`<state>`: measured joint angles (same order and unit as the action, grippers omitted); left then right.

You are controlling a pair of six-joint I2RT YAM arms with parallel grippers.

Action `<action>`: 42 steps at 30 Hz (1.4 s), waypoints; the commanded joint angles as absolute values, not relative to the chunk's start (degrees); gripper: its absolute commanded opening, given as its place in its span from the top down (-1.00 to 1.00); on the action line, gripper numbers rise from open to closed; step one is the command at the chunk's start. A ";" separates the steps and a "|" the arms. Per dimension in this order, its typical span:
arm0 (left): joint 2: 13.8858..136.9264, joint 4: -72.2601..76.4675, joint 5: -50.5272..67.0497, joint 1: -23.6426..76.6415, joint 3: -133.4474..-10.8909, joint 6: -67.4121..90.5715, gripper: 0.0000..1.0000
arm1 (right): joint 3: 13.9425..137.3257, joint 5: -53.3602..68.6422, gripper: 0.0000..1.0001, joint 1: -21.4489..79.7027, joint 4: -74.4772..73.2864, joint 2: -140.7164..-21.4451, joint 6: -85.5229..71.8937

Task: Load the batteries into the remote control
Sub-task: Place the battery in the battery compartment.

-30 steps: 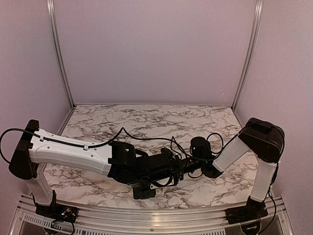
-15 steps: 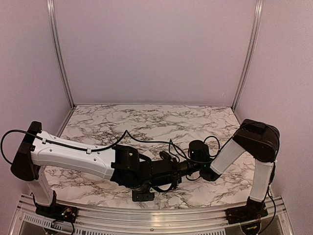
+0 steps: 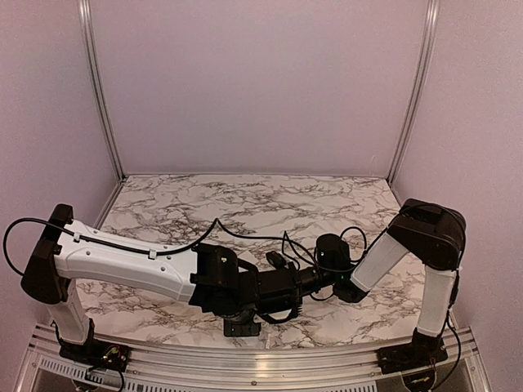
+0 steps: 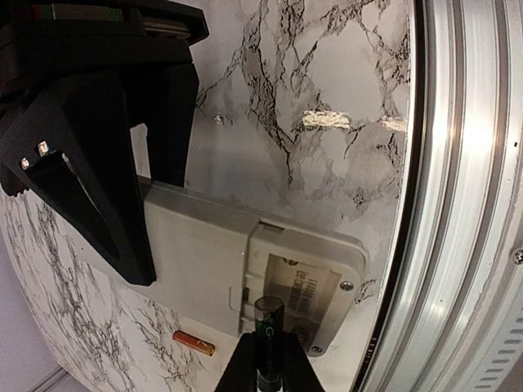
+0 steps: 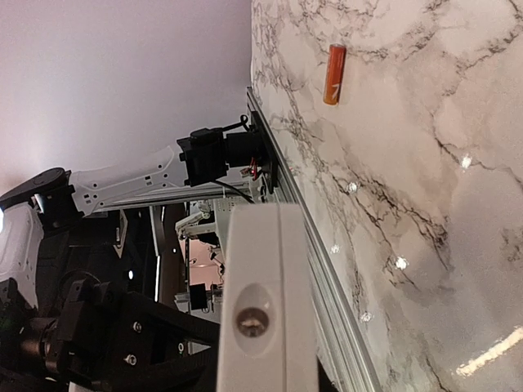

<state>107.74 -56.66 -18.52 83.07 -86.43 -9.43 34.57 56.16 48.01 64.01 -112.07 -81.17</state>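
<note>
The white remote control (image 4: 204, 253) is held back-up above the table near the front edge, its battery bay (image 4: 304, 287) open. My right gripper (image 4: 143, 204) is shut on the remote's far part; in the right wrist view the remote's end (image 5: 265, 269) fills the space between my fingers. My left gripper (image 4: 268, 351) is shut on the dark battery (image 4: 268, 314), whose tip is at the bay's edge. The orange-red battery (image 4: 194, 343) lies loose on the marble, and also shows in the right wrist view (image 5: 335, 64). In the top view the arms (image 3: 278, 286) hide the remote.
The aluminium rail (image 4: 458, 204) runs along the table's front edge; it also shows in the top view (image 3: 245, 359). Black cables (image 3: 245, 237) loop over the marble behind the wrists. Purple walls close the back and sides.
The right wrist has shifted slightly, and the left forearm sits a little lower. Both grips are unchanged.
</note>
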 commanded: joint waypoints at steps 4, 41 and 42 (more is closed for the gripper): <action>108.97 -54.20 -18.96 83.49 -88.84 -9.94 0.95 | 35.36 56.24 1.00 49.22 70.25 -112.16 -82.39; 108.92 -54.85 -25.03 84.71 -88.77 -8.58 0.34 | 34.10 55.80 1.00 49.31 75.61 -113.74 -85.48; 108.56 -54.84 -25.05 84.68 -88.88 -8.55 0.32 | 34.03 55.81 1.00 49.31 76.18 -113.95 -85.70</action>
